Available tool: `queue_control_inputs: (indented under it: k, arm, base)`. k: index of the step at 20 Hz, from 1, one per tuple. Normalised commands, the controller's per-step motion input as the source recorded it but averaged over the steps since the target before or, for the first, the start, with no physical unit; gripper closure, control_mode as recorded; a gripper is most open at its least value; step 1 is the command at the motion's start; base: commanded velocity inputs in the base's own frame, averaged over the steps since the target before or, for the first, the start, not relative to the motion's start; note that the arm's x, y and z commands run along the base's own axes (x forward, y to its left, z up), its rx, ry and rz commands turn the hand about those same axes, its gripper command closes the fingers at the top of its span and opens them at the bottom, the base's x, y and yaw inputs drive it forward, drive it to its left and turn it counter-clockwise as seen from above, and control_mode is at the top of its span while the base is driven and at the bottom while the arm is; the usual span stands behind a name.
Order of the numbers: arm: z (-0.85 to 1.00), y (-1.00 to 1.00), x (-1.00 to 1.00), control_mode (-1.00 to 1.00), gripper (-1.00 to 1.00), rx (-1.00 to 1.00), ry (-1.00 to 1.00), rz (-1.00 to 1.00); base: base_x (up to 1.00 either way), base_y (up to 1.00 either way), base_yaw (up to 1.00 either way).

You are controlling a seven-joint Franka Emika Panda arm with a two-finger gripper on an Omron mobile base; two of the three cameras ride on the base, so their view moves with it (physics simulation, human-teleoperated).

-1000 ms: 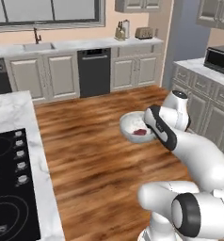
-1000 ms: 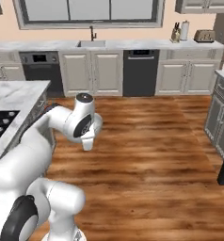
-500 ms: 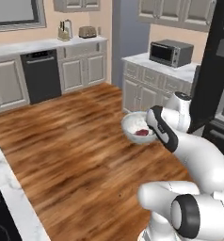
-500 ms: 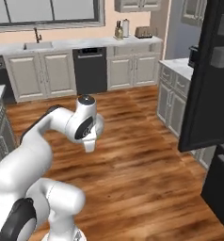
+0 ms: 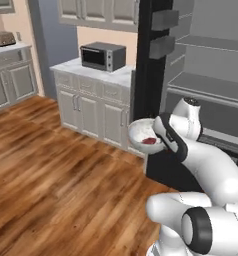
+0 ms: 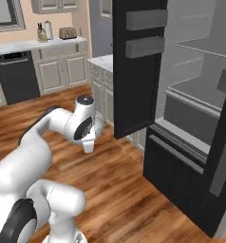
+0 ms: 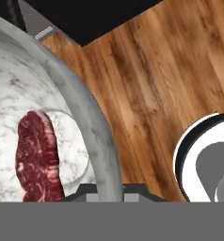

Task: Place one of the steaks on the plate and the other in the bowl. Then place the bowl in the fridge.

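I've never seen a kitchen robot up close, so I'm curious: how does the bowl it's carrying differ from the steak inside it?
The bowl is pale grey-white with marbled speckling; the steak is dark red with lighter streaks. The bowl is deep, rounded and much larger; the steak is a small flat slab lying on its bottom. The bowl's rim is pinched by the gripper; the steak just rests loose inside. Both are carried together in the air, above the wooden floor near the open fridge.

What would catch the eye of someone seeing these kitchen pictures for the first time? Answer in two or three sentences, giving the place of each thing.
The tall black fridge stands open at the right, its grey shelves bare. In front of it the white arm carries a marbled bowl above the wood floor, the claw shut on its rim. A red steak lies inside the bowl.
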Motion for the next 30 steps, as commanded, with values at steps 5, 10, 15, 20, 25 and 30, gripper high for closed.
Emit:
queue_control_inputs:
  k: [5, 10, 15, 20, 25, 30]
  arm:
    - [0.0, 0.0, 0.0, 1.0, 1.0, 0.0, 0.0, 0.0]
    - [0.0, 0.0, 0.0, 1.0, 1.0, 0.0, 0.0, 0.0]
    - [0.0, 0.0, 0.0, 1.0, 1.0, 0.0, 0.0, 0.0]
    - [0.0, 0.0, 0.0, 1.0, 1.0, 0.0, 0.0, 0.0]
    - [0.0, 0.0, 0.0, 1.0, 1.0, 0.0, 0.0, 0.0]
    - [0.0, 0.0, 0.0, 1.0, 1.0, 0.0, 0.0, 0.0]
  base:
    - [0.24, -0.12, -0.53]
    - [0.43, -0.02, -0.64]
    - [0.72, 0.44, -0.53]
    - [0.82, 0.63, -0.52]
    - [0.67, 0.57, -0.41]
    - [0.28, -0.04, -0.07]
